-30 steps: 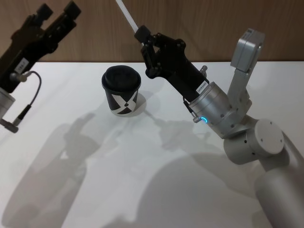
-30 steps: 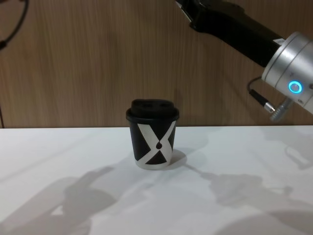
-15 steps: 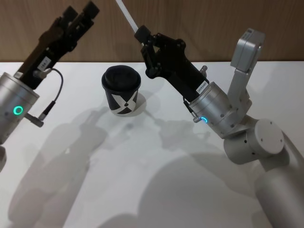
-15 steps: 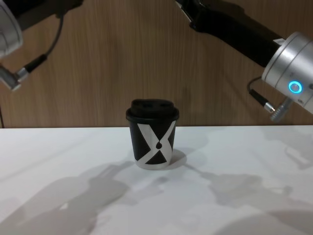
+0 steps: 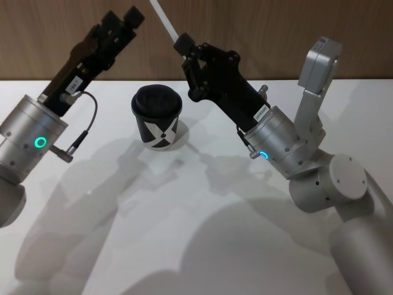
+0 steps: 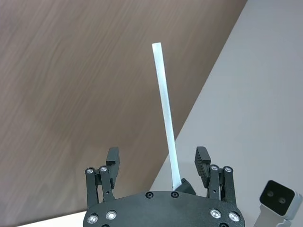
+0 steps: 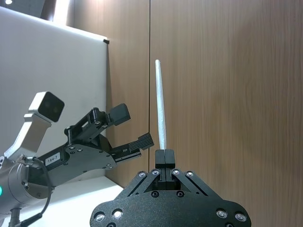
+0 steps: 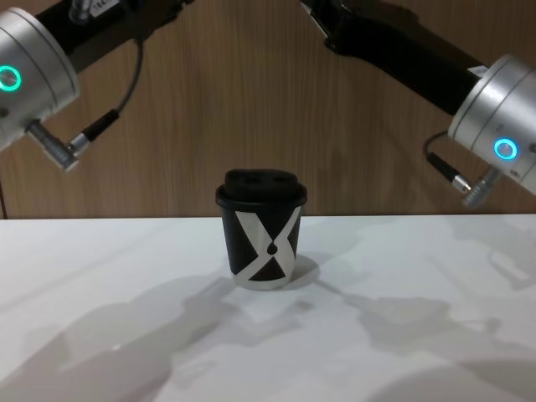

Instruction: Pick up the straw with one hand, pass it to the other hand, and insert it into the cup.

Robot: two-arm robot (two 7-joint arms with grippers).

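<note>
Our right gripper (image 7: pixel 164 155) pinches the white straw (image 7: pixel 161 106) at one end; we see our left gripper (image 7: pixel 132 126) just beside it, jaws apart, against the wood wall (image 7: pixel 222 71).

White table (image 5: pixel 153 239); wood-panel wall (image 5: pixel 276 31) behind, vertical seam in panelling.

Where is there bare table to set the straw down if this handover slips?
The table is bare across its whole near side in front of the cup, and to the cup's left and right beneath the raised arms. It is crowded above the cup: the right gripper holds the straw there and the open left gripper sits close beside it.
</note>
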